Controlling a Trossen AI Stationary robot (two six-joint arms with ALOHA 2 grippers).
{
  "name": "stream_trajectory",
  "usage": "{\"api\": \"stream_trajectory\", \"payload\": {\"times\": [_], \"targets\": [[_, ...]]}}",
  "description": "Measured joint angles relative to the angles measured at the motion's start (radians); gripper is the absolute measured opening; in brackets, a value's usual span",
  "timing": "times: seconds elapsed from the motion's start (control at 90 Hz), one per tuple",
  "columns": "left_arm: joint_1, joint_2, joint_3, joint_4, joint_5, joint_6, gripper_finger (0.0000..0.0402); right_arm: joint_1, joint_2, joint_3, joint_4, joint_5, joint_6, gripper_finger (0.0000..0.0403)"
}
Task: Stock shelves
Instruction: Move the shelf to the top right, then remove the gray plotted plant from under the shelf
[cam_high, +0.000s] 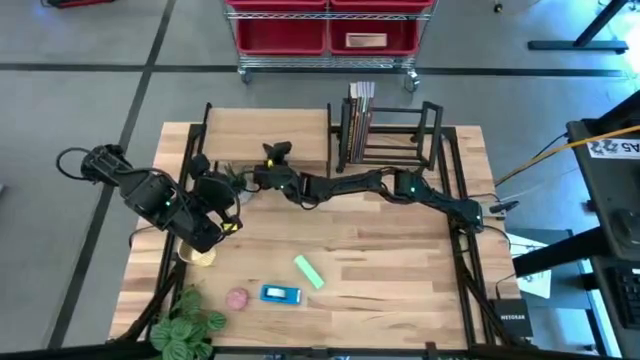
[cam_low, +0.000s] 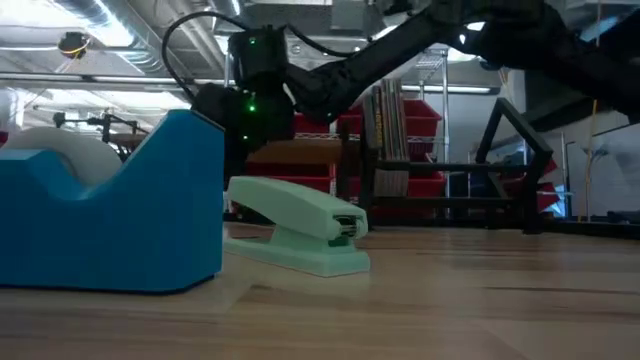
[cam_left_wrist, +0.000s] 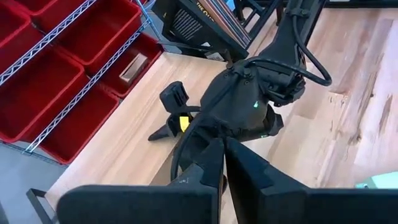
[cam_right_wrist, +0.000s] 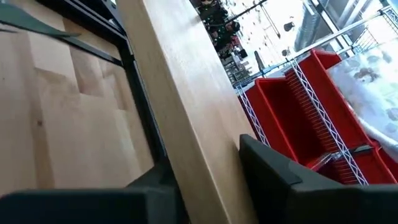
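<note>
On the pale plank table (cam_high: 380, 270), before a red-binned cart (cam_high: 325, 35), our right gripper (cam_right_wrist: 205, 180) spreads wide astride the wood-topped shelf (cam_high: 268, 135); our left gripper (cam_left_wrist: 225, 163) is nearly closed, empty

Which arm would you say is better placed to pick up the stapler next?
Probably left: its gripper is free above the table, while the right gripper straddles the wood shelf's top edge.
</note>
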Motion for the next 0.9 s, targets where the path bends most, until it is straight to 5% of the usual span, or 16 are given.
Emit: {"api": "stream_trajectory", "payload": {"times": [0.167,0.567,0.9], "targets": [[0.000,0.000,0.000,-0.001,0.006,-0.027,0.0000,0.004,0.000,-0.002,-0.001,-0.020,0.023,0.0139],[0.000,0.000,0.000,-0.008,0.011,-0.038,0.0000,0.046,-0.013,-0.005,-0.013,-0.037,-0.052,0.0328],[0.000,0.000,0.000,-0.010,-0.007,-0.019,0.0000,0.134,-0.042,-0.005,0.128,-0.015,-0.225,0.0339]]}}
